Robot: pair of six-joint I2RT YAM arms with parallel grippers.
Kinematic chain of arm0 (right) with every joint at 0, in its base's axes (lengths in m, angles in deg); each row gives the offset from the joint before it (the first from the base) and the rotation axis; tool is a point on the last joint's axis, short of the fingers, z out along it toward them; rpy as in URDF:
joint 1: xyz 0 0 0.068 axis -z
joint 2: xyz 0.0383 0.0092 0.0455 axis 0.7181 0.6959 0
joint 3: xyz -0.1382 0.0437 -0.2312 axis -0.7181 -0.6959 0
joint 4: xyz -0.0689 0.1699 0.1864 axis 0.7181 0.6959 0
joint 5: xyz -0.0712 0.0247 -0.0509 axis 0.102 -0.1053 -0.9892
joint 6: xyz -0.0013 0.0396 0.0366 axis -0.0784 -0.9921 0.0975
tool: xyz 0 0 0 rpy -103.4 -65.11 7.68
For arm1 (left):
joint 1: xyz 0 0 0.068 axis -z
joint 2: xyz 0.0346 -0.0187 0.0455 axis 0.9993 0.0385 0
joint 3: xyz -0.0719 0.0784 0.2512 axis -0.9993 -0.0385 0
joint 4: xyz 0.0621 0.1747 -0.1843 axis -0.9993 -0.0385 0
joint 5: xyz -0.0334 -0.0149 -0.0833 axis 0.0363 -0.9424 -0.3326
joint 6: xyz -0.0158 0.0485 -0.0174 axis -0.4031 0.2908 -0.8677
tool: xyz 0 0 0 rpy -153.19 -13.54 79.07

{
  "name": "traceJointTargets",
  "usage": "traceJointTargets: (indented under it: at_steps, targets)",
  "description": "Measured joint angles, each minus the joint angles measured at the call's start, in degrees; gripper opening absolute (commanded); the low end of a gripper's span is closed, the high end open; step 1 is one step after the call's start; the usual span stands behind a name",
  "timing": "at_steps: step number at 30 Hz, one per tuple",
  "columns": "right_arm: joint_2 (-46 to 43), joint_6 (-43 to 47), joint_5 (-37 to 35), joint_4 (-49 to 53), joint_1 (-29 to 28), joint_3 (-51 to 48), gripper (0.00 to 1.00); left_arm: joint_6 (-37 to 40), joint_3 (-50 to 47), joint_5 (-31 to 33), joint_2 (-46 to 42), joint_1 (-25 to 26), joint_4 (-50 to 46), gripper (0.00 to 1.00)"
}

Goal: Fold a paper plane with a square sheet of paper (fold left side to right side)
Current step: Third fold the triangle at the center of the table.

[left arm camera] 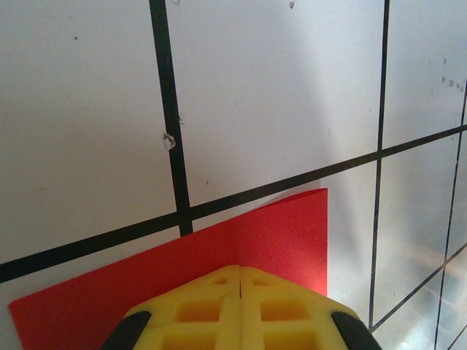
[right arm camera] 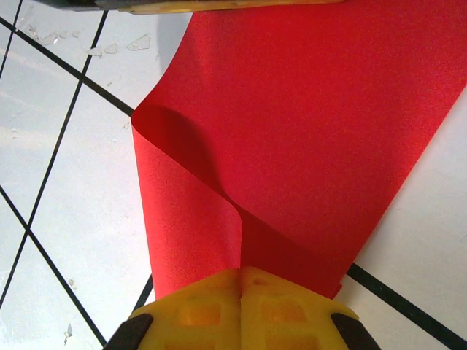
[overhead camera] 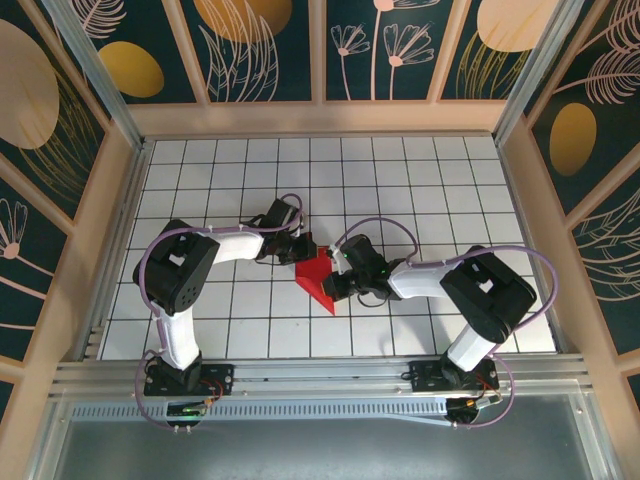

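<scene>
The white gridded desk (overhead camera: 450, 180) carries both arms. The left arm (overhead camera: 180, 275) and the right arm (overhead camera: 485, 290) bend inward until their tips nearly meet.

Between those tips lies the red sheet of paper (overhead camera: 318, 278). From above it shows as a narrow red wedge, with its broad end between the two sets of fingers and its point running back towards the arm bases.

The left fingers (left arm camera: 241, 273) are pressed fully together, the seam between the yellow pads being a thin line. The sheet lies flat directly beneath and ahead of their tips, with one corner just beyond them to the right and a black grid line passing behind it. Whether these tips pinch the sheet or merely press on it, I cannot tell.

The right fingers (right arm camera: 241, 275) are likewise closed tight, and they have hold of the sheet. A flap of it curls over to the left of their tips, and its edge runs straight down into the seam between the pads. The rest of the sheet spreads away ahead of them, where the other yellow pads meet its far edge.
</scene>
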Motion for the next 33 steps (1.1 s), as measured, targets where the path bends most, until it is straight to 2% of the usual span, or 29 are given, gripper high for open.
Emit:
traceJointTargets:
  at_steps: [14,23,27,33]
  targets:
    - [0.76,0.04,-0.02,-0.24,0.00,0.17,0.00,-0.02,0.00,0.37,0.00,0.00,0.28,0.00]
    - [1.16,0.04,0.02,-0.92,0.00,0.17,0.00,0.09,0.02,3.78,-1.51,0.42,-1.42,0.11]
    - [1.20,0.04,0.02,-1.07,0.00,0.17,0.00,0.87,0.52,6.01,-5.03,-0.11,-3.54,0.12]
    - [1.20,0.04,0.02,-1.07,0.00,0.17,0.00,1.33,-3.65,8.09,-18.10,-1.40,-1.60,0.03]
